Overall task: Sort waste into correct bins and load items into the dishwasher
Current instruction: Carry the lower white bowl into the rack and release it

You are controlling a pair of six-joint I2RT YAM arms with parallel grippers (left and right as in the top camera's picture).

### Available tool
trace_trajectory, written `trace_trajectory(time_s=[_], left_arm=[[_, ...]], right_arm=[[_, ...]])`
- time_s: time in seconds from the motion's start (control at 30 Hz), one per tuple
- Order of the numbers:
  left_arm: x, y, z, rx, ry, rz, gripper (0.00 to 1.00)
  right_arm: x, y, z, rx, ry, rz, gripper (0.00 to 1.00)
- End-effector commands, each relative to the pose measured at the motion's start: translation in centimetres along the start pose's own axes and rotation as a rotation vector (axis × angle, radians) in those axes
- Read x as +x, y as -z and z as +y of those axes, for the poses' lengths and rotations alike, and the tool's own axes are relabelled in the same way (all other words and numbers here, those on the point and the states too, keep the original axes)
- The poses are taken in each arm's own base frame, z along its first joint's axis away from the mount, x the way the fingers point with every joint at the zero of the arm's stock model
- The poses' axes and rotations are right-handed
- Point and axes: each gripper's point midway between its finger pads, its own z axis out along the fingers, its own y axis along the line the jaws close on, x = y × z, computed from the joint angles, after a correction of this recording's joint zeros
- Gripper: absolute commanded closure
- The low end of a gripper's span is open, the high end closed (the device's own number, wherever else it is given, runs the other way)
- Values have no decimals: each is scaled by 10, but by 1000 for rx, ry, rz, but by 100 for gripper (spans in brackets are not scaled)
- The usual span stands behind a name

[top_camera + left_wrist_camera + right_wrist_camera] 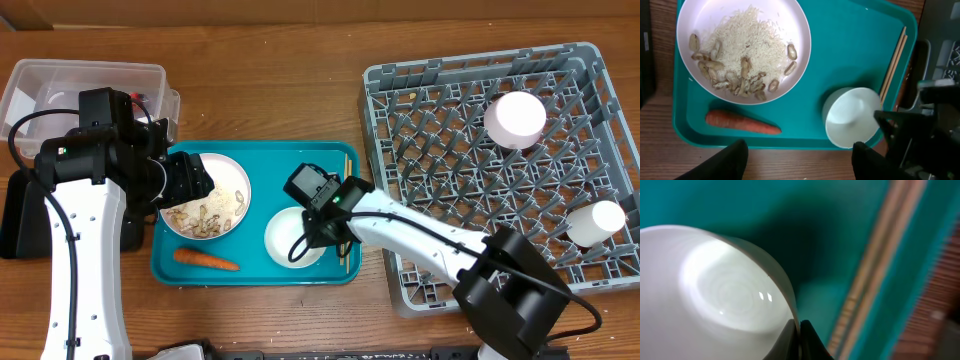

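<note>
Two arms work over the teal tray [262, 160] on the desk [300, 60]. The right arm stretches from its base at the near right, its white link crossing the near-left corner of the grey dish rack [400, 90], wrist tipped down onto the tray. The right tool [799, 325] is pinched closed on the right-hand rim of the small white bowl [295, 237], one finger inside the rim and one outside. Whether the bowl's base rests on the tray I cannot tell. The chopsticks [346, 195] lie just right of it along the tray's edge.

The left arm rises from the near left and bends inward, so the left tool [797, 165] hangs with its fingers spread wide, holding nothing, above the plate on the tray. The carrot [742, 122] lies there beside the white plate [742, 30] of rice and scraps. The clear tub [60, 85] and black tray [18, 215] sit at far left. Two white cups [516, 118] stand in the rack.
</note>
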Motion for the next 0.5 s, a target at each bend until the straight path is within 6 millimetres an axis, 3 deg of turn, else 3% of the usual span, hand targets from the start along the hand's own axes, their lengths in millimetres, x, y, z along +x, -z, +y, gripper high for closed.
trace_trajectory(time_s=[0.0, 0.1, 0.17, 0.3, 0.47], left_arm=[[-2, 3, 0, -1, 10, -13, 31], [-3, 3, 0, -1, 9, -17, 31], [-3, 3, 0, -1, 8, -17, 31], [-3, 3, 0, -1, 8, -17, 31], [-6, 3, 0, 0, 5, -29, 31]], right_arm=[[-66, 67, -50, 200, -85, -239, 96], [-113, 166, -108, 396, -201, -491, 96], [-128, 218, -140, 490, -275, -632, 96], [-139, 270, -188, 648, -299, -744, 96], [-130, 298, -268, 914, -461, -768, 96]])
